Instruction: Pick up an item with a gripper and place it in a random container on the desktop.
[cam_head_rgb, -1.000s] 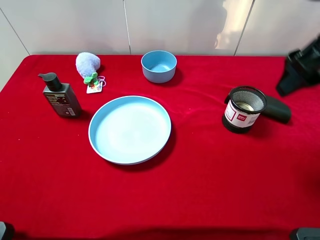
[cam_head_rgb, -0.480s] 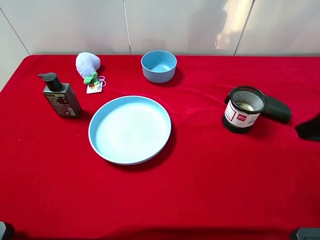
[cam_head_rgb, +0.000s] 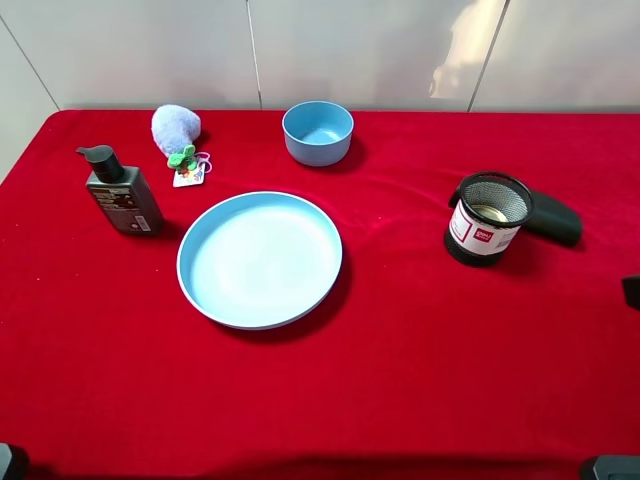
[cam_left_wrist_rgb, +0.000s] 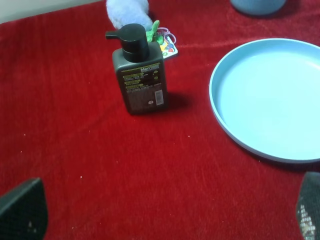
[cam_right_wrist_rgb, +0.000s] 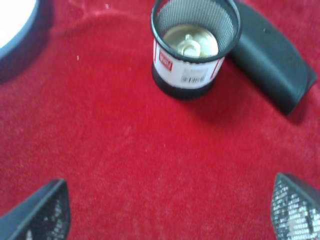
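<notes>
Right gripper (cam_right_wrist_rgb: 170, 210): fingers spread wide, empty | tin can (cam_right_wrist_rgb: 190, 41): gold pull-tab lid up, inside mesh cup (cam_right_wrist_rgb: 192, 45)

"men" reads on the dark pump bottle (cam_left_wrist_rgb: 139, 70) label; mesh cup (cam_right_wrist_rgb: 192, 47) label unreadable.

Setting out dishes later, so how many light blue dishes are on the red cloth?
2. A bowl sits at the far edge near the wall; a large plate lies nearer the middle, right of the pump bottle. None seems hidden.
</notes>
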